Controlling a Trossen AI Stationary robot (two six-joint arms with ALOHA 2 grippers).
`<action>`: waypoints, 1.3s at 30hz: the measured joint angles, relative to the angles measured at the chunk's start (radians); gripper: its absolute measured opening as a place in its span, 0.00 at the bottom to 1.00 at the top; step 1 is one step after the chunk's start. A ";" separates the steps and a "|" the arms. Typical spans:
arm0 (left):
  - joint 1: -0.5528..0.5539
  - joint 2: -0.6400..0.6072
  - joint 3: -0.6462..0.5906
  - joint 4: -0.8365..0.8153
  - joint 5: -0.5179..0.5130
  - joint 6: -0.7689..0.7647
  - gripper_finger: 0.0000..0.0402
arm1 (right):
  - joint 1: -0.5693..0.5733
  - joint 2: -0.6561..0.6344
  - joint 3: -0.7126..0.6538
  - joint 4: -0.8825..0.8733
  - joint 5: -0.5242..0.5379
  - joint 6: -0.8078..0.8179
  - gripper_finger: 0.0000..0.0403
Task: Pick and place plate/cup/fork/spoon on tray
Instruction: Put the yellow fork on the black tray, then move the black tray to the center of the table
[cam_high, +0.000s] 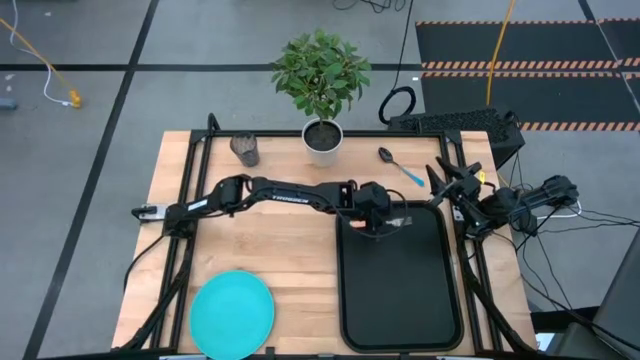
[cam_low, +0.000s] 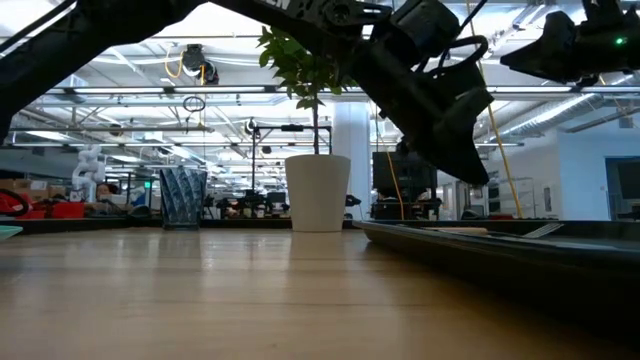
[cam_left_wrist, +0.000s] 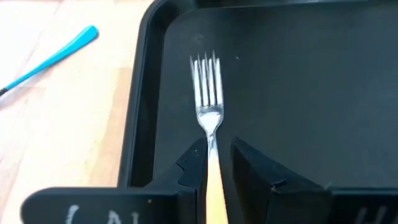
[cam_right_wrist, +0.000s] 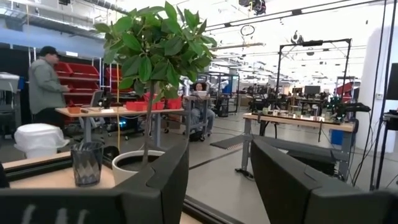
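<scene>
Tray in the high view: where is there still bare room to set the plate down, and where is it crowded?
The tray is bare across its middle and near end. Its far end is crowded: the fork lies there, with the left gripper over it. The plate sits on the table beside the tray.

Wooden table (cam_high: 290, 250) carries the tray (cam_high: 400, 300) right of centre and the plate (cam_high: 232, 313) at the near left. Cup (cam_high: 245, 150), white plant pot (cam_high: 322, 140) and spoon (cam_high: 399, 166) sit along the far edge.

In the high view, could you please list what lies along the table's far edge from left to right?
Cup → white pot with the green plant → spoon → right hand.
</scene>
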 joint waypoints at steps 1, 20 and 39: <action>-0.001 0.000 0.000 0.008 0.000 0.001 0.18 | 0.000 0.000 0.000 -0.006 0.000 0.004 0.41; -0.003 -0.140 0.000 -0.084 -0.094 0.170 0.19 | 0.000 0.000 0.001 -0.030 0.173 -0.005 0.41; -0.010 -0.347 -0.006 0.261 0.171 0.102 0.19 | 0.000 0.121 0.001 -0.129 0.173 0.306 0.41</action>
